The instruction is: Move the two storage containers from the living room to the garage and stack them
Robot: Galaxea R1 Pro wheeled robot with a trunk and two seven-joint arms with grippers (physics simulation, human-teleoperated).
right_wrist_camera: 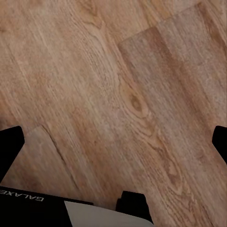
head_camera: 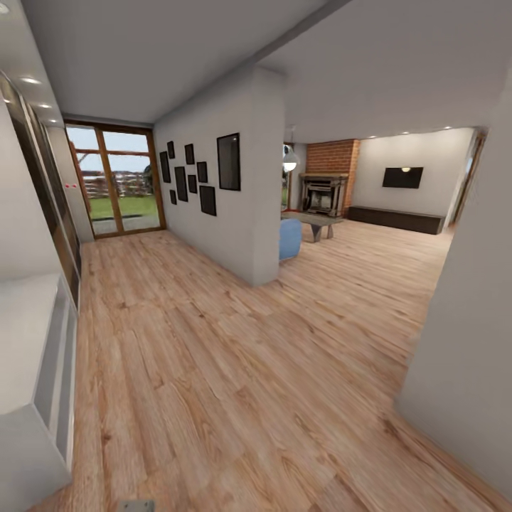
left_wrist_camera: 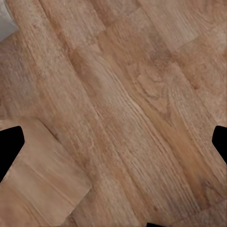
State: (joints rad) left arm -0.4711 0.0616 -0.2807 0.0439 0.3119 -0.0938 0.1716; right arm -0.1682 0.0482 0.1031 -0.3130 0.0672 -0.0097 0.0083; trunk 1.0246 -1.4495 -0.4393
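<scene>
Containers: neither orange-red bin is anywhere in my views, so where they sit I can't say; judging by the task, I'm on the drive-in leg toward the living room.

Nearest, both wrist cams look straight down at the wood-plank floor (left_wrist_camera: pixel 123 109). Left gripper (left_wrist_camera: pixel 113 142): dark fingertips (left_wrist_camera: pixel 10 146) at the two side edges, jaws wide apart, nothing between. Right gripper (right_wrist_camera: pixel 113 142): same, fingertips (right_wrist_camera: pixel 9 146) at the edges, jaws apart, empty.

Head cam: white cabinet (head_camera: pixel 35 355) close on my left, white wall corner (head_camera: pixel 469 341) close on my right. Past those, a dividing wall (head_camera: pixel 249 199) with dark picture frames (head_camera: pixel 188 181) splits the route. Left of it a hallway runs to wood-framed glass doors (head_camera: pixel 114 178). Right of it the living room (head_camera: pixel 370 213) opens: blue sofa edge (head_camera: pixel 290 238), low table (head_camera: pixel 318 224), brick fireplace (head_camera: pixel 326 186), wall TV (head_camera: pixel 402 177) farthest.

To do this leg well, I'd steer right of the dividing wall, keep the base off the near right corner, keep arms tucked, go slow past the sofa, and scan low for the bins.

View differences: head cam gives me the room layout and route, which the wrist cams don't. Wrist cams give jaw state and floor grain up close, and the right one catches a bit of robot body (right_wrist_camera: pixel 94 215) with lettering.
</scene>
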